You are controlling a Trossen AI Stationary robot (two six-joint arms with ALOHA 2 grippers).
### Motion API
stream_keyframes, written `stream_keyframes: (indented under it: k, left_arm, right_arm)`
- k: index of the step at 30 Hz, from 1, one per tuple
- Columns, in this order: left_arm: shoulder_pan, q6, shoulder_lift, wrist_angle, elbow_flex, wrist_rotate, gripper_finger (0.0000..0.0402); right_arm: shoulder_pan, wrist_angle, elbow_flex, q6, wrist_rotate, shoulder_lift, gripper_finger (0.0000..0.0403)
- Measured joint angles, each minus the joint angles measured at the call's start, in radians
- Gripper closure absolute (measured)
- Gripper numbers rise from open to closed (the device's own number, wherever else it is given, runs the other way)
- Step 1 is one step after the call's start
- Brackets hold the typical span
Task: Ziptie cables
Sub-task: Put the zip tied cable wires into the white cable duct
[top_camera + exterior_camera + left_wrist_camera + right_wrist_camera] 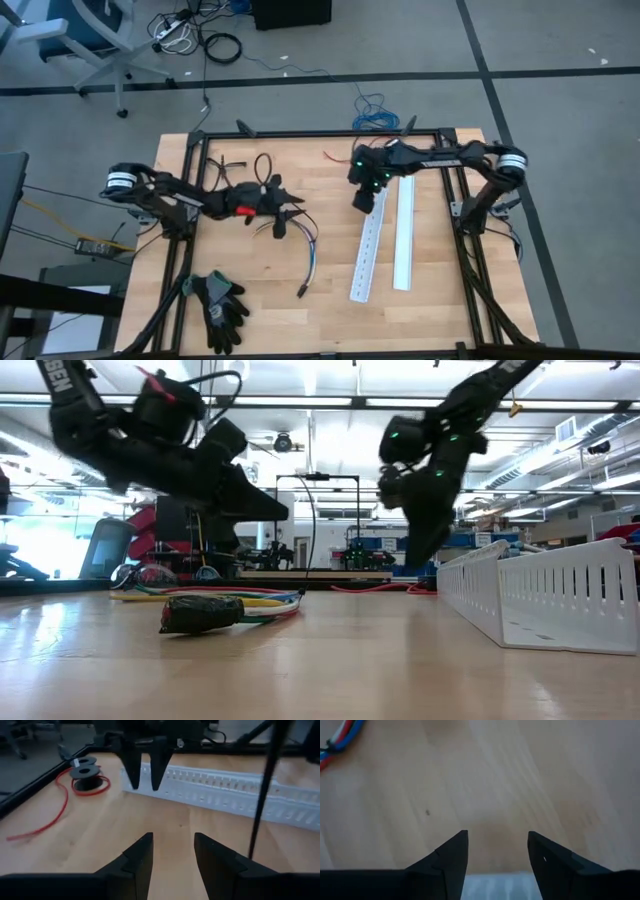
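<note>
Cables [308, 258] lie loose on the tabletop [270, 310] at about 9 o'clock of centre, dark joined end [203, 613] nearest the low camera, no ziptie visibly on them. Left claw [292, 212] hovers just above their upper end, fingers [139, 861] parted, nothing between them. Right claw [363, 200] hangs over the white slotted ducts [383, 240] at 3 o'clock, also parted and empty. Likely both are staged for pickup; bundle isn't gathered yet.

The cables [309, 252] lie left of centre on the table [270, 310] — gloves [220, 308] nearer, far left; two slotted ducts [385, 240] lie side by side to the right.
</note>
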Motion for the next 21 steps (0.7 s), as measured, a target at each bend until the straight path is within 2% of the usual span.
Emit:
stream_keyframes:
  k: [4, 9, 16, 21]
  left_arm:
    - [0.066, 0.096, -0.002, -0.114, 0.057, 0.068, 0.0249]
    - [0.118, 0.209, -0.002, -0.269, 0.115, 0.075, 0.0249]
    - [0.138, 0.302, -0.002, -0.41, 0.169, 0.074, 0.0249]
    - [0.14, 0.341, -0.001, -0.59, 0.232, 0.071, 0.0249]
  right_arm:
    - [0.033, 0.098, -0.129, 0.131, 0.067, -0.139, 0.0211]
    - [0.096, 0.234, -0.269, 0.294, 0.111, -0.276, 0.021]
    - [0.199, 0.317, -0.345, 0.404, 0.137, -0.35, 0.0215]
    - [0.292, 0.318, -0.346, 0.428, 0.225, -0.351, 0.0218]
